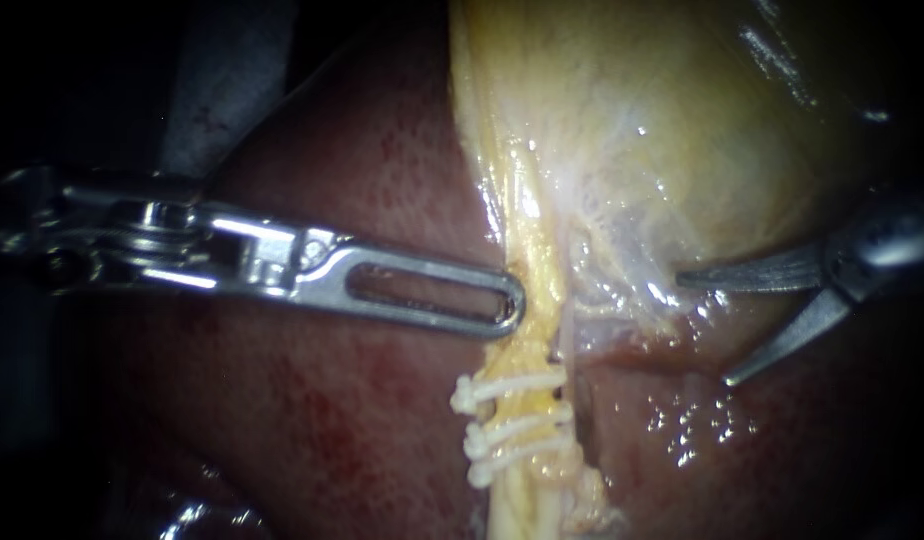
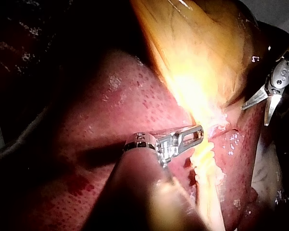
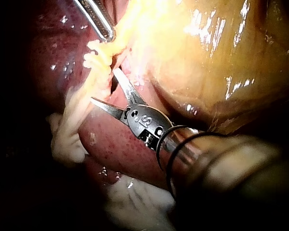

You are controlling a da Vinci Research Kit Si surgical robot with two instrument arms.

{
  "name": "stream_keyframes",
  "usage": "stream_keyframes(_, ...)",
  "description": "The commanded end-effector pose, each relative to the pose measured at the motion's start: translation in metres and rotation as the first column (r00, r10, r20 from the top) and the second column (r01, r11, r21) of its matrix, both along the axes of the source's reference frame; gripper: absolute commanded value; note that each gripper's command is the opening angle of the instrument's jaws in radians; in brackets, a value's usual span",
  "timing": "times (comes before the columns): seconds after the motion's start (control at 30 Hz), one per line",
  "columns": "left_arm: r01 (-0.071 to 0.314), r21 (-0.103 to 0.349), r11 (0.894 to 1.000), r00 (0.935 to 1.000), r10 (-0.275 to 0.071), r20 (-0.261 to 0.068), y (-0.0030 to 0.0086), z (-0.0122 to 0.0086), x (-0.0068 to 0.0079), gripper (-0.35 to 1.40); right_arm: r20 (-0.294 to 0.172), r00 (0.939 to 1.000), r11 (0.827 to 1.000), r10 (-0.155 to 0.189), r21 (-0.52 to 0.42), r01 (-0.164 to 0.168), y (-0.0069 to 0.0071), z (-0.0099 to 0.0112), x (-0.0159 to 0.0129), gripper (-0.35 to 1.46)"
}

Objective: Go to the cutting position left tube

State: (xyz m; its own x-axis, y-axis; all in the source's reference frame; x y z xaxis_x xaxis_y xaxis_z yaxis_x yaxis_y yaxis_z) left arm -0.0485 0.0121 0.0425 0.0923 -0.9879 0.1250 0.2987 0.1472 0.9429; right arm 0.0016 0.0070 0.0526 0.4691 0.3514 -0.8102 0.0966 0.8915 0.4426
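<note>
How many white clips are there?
3 on the tube: top clip just below the left instrument, middle clip and bottom clip close together under it. More may be hidden.

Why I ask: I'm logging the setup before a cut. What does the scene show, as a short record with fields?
left instrument: tip at the tube, just above the clips
right instrument: blades open, beside the tube, apart from it
tube: yellow, running down from the gallbladder
clips: three, white, across the tube
gallbladder: pale yellow, glistening
liver: dark red, under everything
</note>
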Motion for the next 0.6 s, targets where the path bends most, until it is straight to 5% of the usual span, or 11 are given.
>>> stream_keyframes(0.03, 0.000, 0.000, 1.000, 1.0000, 0.000, 0.000, 0.0000, 0.0000, 0.0000, -0.35, 0.000, 1.0000, 1.000, 0.000, 0.000, 0.000, 0.0000, 0.0000, 0.0000, 1.25)
stream_keyframes(0.6, 0.005, 0.010, 1.000, 0.9998, -0.005, 0.021, 0.0008, -0.0024, 0.0024, -0.35, 0.001, 1.0000, 1.000, 0.001, -0.002, -0.001, -0.0002, 0.0003, 0.0001, 1.24)
